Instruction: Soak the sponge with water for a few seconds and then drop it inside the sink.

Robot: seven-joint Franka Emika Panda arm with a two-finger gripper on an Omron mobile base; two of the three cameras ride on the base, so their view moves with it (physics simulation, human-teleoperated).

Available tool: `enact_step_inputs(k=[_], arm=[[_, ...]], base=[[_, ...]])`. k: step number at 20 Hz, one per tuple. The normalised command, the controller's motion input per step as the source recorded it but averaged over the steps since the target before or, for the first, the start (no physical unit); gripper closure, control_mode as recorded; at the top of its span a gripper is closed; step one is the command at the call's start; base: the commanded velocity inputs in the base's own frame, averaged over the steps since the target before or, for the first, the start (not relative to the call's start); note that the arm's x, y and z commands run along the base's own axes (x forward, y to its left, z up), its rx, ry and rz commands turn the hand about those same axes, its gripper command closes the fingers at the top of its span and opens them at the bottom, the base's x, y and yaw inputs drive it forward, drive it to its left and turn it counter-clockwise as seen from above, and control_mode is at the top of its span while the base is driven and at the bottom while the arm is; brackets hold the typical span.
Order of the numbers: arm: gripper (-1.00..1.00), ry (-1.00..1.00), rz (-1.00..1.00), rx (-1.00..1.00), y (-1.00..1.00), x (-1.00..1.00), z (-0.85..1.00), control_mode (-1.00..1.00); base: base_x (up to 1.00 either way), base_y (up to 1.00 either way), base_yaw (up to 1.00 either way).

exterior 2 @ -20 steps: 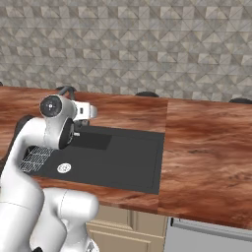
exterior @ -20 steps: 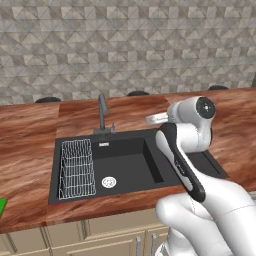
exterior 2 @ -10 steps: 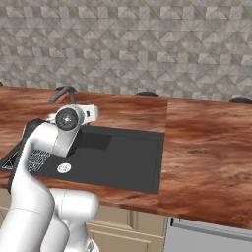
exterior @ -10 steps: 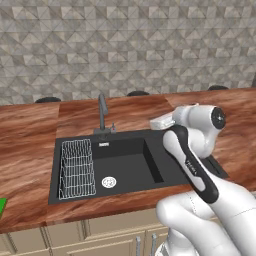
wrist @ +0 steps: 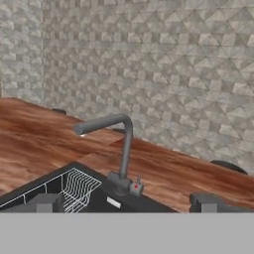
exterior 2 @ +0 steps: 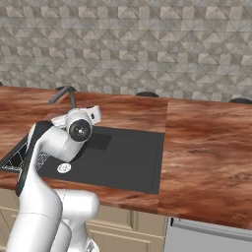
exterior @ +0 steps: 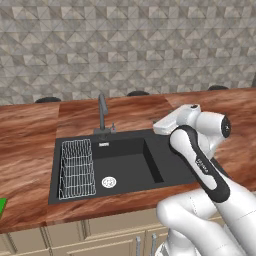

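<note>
While the tool [wrist: 127, 202] hangs above the sink [exterior: 130, 167] facing the tap [wrist: 119, 149], its fingertips [wrist: 47, 202] stand wide apart, holding nothing. At the worktop's [exterior: 30, 130] front left edge lies the green sponge [exterior: 2, 206], well apart from the sink's rack [exterior: 77, 168] and drain [exterior: 108, 182].

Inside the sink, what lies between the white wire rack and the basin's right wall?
In the left base view, the round silver drain sits just right of the wire rack; the rest of the sink floor is bare.
</note>
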Motion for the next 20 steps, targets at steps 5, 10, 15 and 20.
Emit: enact_step_inputs(k=[5, 10, 15, 20], arm=[[-1.0, -0.13, 0.06, 0.0, 0.09, 0.0, -0.12, -1.0], [-1.0, -0.08, 0.04, 0.0, 0.05, -0.05, -0.21, -1.0], [-1.0, -0.02, 0.01, 0.04, 0.0, -0.03, -0.17, -1.0], [-1.0, 0.0, 0.0, 0.06, 0.0, 0.0, 0.0, -1.0]], base=[[0.0, 0.0, 0.0], [0.0, 0.0, 0.0], [0.0, 0.0, 0.0], [0.0, 0.0, 0.0]])
